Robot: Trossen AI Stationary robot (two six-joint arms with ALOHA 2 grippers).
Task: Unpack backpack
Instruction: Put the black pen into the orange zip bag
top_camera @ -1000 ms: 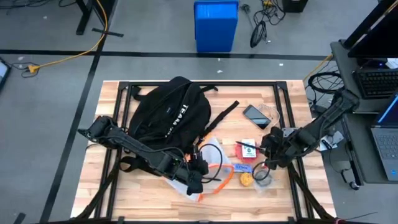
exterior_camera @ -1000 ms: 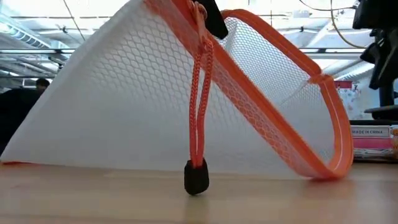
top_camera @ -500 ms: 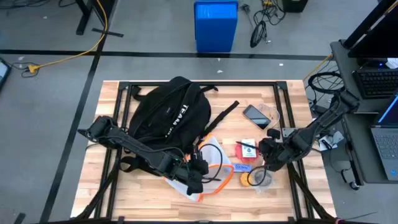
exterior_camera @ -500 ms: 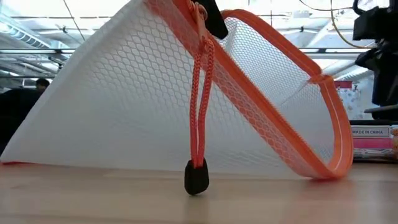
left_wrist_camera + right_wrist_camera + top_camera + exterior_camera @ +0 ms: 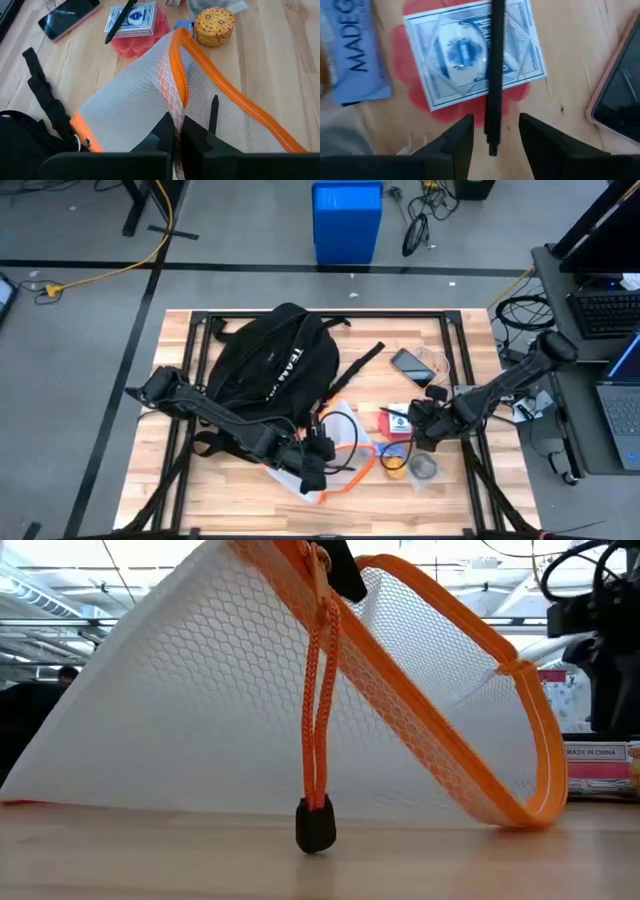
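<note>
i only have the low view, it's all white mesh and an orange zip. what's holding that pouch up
Observer: The left tool is shut on the white mesh pouch with orange trim, pinching the mesh beside the zip.
Operator: and where's the right one
Observer: The right tool is over the thin black pen, which lies across the blue-patterned card box. Its fingers are open on either side of the pen's end.
Operator: ok, where's the backpack
Observer: The large black fabric backpack lies on the table's left half, toward the far edge, behind the pouch.
</note>
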